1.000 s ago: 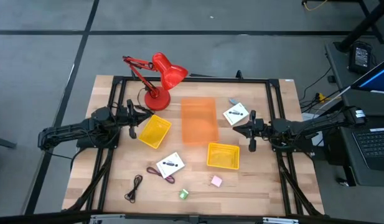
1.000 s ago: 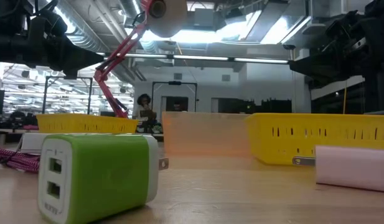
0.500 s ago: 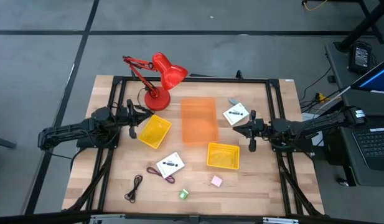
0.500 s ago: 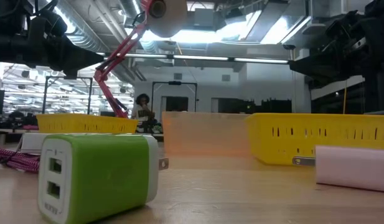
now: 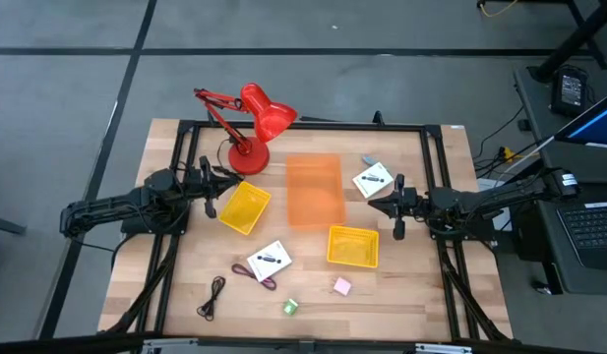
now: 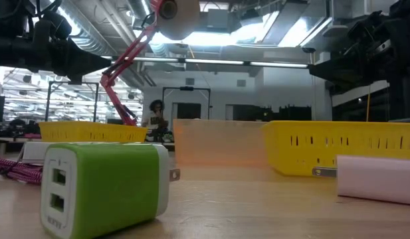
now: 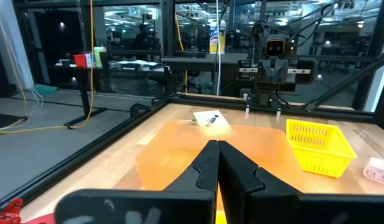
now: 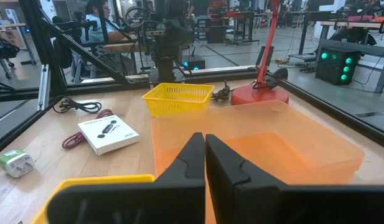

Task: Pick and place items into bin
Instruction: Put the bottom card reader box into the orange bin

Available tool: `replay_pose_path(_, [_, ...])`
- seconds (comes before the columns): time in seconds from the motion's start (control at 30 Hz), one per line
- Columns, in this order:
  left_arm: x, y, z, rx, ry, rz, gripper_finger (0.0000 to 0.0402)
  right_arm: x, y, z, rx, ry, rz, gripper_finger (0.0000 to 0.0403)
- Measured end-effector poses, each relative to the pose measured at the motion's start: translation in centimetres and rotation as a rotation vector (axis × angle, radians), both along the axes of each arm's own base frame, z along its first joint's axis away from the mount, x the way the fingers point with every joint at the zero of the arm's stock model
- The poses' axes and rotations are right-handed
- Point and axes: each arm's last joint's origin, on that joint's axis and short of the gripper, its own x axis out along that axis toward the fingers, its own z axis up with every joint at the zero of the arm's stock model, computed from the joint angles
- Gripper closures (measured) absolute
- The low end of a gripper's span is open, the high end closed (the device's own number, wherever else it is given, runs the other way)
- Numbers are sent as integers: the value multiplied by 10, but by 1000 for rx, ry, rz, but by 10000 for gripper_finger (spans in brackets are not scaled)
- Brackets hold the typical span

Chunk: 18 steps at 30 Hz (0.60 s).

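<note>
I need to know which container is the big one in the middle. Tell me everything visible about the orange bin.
The orange bin is a rectangular, translucent, plastic-looking tub, the largest container on the table. It sits upright and open-topped at the table's centre, long side running away from the front edge. It looks empty. It lies between two smaller yellow baskets, near the red lamp's base, its front right corner right up against the right basket. No gripper touches it.

Pink block (image 6: pixel 381 178) cut off by frame edge; maroon cord (image 6: pixel 15 169) partly hidden
</note>
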Motion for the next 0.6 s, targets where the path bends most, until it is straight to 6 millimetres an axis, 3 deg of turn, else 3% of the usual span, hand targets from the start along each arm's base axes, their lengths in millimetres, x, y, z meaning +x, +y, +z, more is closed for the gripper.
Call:
replay_pose_path(0.17, [0, 0, 0, 44, 12, -14, 400, 0, 0, 2, 2, -18, 0, 402])
replay_pose_path(0.37, [0, -5, 4, 113, 28, -181, 400, 0, 0, 3, -49, -28, 2, 402])
replay_pose_path(0.6, [0, -5, 4, 110, 38, -179, 400, 0, 0, 12, -111, -103, -2, 402])
